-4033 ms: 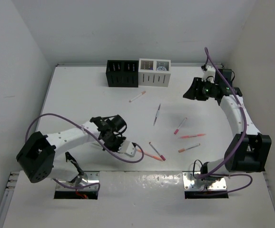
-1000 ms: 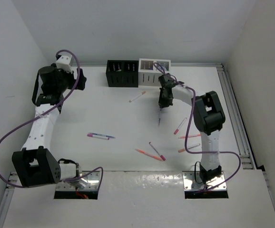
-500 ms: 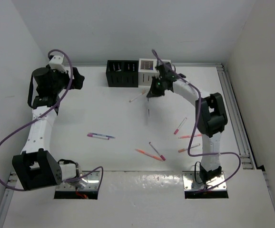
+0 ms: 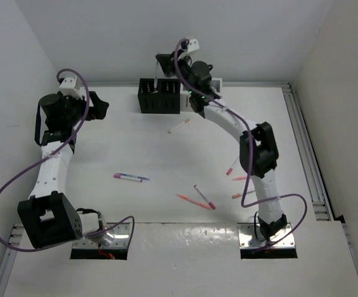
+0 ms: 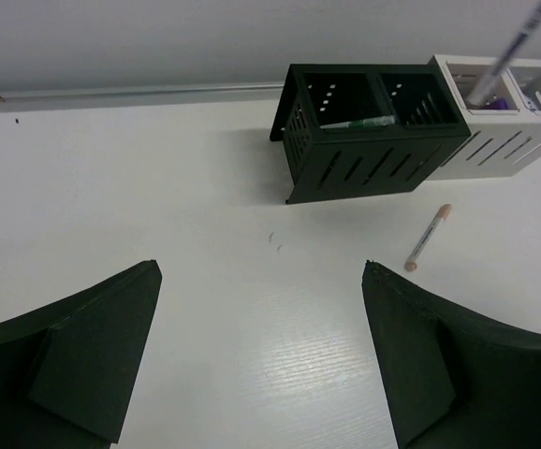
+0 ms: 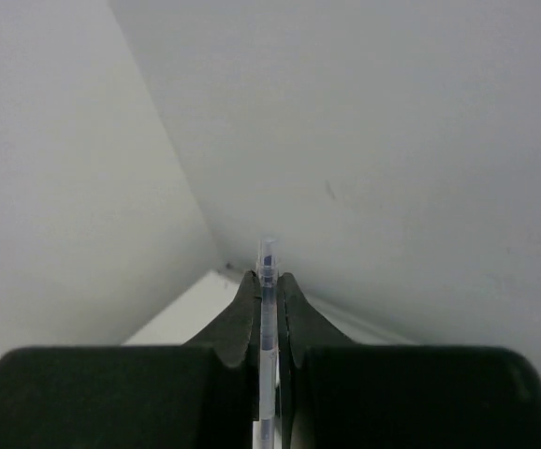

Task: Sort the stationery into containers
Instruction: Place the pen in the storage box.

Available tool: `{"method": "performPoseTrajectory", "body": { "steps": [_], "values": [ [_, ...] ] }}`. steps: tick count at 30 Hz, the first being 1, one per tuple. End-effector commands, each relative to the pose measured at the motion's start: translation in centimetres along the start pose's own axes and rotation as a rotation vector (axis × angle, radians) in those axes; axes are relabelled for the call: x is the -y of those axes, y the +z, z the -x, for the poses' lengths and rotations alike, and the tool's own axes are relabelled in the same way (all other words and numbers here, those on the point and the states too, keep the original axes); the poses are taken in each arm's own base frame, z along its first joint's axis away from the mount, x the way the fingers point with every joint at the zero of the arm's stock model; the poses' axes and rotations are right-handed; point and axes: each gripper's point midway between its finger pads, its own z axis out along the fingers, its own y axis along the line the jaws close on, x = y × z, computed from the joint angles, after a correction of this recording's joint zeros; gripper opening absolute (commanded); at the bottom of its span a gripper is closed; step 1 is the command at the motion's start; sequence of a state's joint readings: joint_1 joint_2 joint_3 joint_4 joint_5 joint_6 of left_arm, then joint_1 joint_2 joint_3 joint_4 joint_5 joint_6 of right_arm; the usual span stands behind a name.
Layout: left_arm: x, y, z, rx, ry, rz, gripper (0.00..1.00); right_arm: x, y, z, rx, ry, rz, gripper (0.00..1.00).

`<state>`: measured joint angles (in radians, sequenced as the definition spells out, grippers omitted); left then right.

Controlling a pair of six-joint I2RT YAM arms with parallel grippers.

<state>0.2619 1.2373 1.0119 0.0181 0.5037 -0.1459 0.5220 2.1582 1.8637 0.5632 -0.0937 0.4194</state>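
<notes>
Top external, obstruction: right arm [image 4: 228, 122] stretches over the far desk [image 4: 104, 145] and covers most of the white box [image 4: 217, 83]. The black box [image 4: 158, 96] is in plain sight, touching it on the left.
Right claw [image 6: 268, 288]: pinched tight on a thin clear pen [image 6: 268, 267].
Held pen, location: the left wrist view shows it slanted, with its lower end in the air above the boxes.
Left claw [image 5: 261, 271]: spread wide, gripping nothing, raised at the far left of the desk.
Count, boxes: two.
Count, loose pens on desk: eight.
- one pale pen [image 4: 179, 126] near the boxes
- one purple-pink pen [image 4: 130, 177] and one blue pen at left
- two crossed pens [image 4: 197, 199] near centre
- three red-orange pens [image 4: 233, 164] beside the right arm, two partly hidden
Left wrist only: green pen [image 5: 359, 122] lying in the black box.
</notes>
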Motion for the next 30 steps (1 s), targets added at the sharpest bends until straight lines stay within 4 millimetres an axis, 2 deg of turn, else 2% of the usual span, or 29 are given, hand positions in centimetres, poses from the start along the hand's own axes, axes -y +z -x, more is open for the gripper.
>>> {"method": "performPoseTrajectory", "body": {
  "steps": [1,6,8,9,10,12,16,18,20,21,22,23,24,25,26,27,28,29,30],
  "values": [
    [-0.2,-0.4,2.1,0.069,0.012,-0.005,0.95,-0.3,2.0,2.8,0.311,-0.114,-0.041,0.0],
    [-0.6,-1.1,1.5,0.062,0.008,0.008,0.96,-0.5,3.7,1.6,0.397,-0.139,-0.048,0.0],
    [-0.8,-1.4,0.5,0.047,-0.004,0.012,0.96,0.0,4.6,0.5,0.417,-0.155,-0.063,0.0],
    [-0.9,-1.5,0.2,0.041,-0.007,0.016,0.96,-0.1,4.9,1.8,0.458,-0.167,-0.061,0.0],
    [-0.9,-1.5,-0.3,0.032,-0.016,0.013,0.96,0.7,5.1,-0.4,0.436,-0.179,-0.069,0.0],
    [-1.2,-1.8,-0.6,0.03,-0.022,0.021,0.96,0.9,5.1,-0.8,0.449,-0.205,-0.065,0.0],
    [-1.4,-1.6,-2.3,0.004,-0.042,0.019,0.96,1.1,5.1,-3.3,0.426,-0.229,-0.057,0.0],
    [-1.5,-1.4,-2.9,-0.008,-0.032,0.012,0.96,1.7,4.9,-5.1,0.391,-0.223,-0.07,0.0],
    [-1.5,-1.4,-3.4,-0.032,0.005,-0.004,0.96,2.0,4.5,-5.9,0.372,-0.214,-0.084,0.15],
    [-1.0,-1.4,-3.5,-0.042,0.02,-0.031,0.96,2.4,4.1,-7.2,0.347,-0.214,-0.091,0.31],
    [-1.0,-1.5,-3.8,-0.054,0.08,-0.052,0.98,2.5,3.9,-7.6,0.337,-0.209,-0.093,0.36],
    [-0.5,-1.8,-4.9,-0.112,0.11,-0.082,0.99,2.6,3.8,-7.1,0.337,-0.204,-0.093,0.4],
    [-0.2,-1.9,-5.3,-0.132,0.217,-0.124,1.0,2.7,3.6,-7.8,0.317,-0.19,-0.088,0.46],
    [0.9,-2.3,-7.0,-0.204,0.234,-0.173,1.0,2.7,3.5,-8.1,0.303,-0.185,-0.078,0.49],
    [1.4,-2.6,-7.2,-0.229,0.289,-0.21,1.0,2.7,3.2,-7.7,0.295,-0.183,-0.076,0.51],
    [2.2,-2.9,-7.6,-0.231,0.422,-0.292,1.0,2.5,3.0,-7.4,0.291,-0.18,-0.066,0.51],
    [3.5,-4.0,-9.3,-0.296,0.433,-0.36,1.0,2.4,2.8,-7.2,0.285,-0.181,-0.059,0.52],
    [4.2,-4.5,-10.1,-0.321,0.464,-0.404,1.0,2.5,2.3,-7.8,0.258,-0.173,-0.062,0.52],
    [5.6,-4.8,-10.7,-0.321,0.573,-0.489,1.0,1.6,1.9,-5.0,0.286,-0.164,-0.052,0.51]
  ]
}}
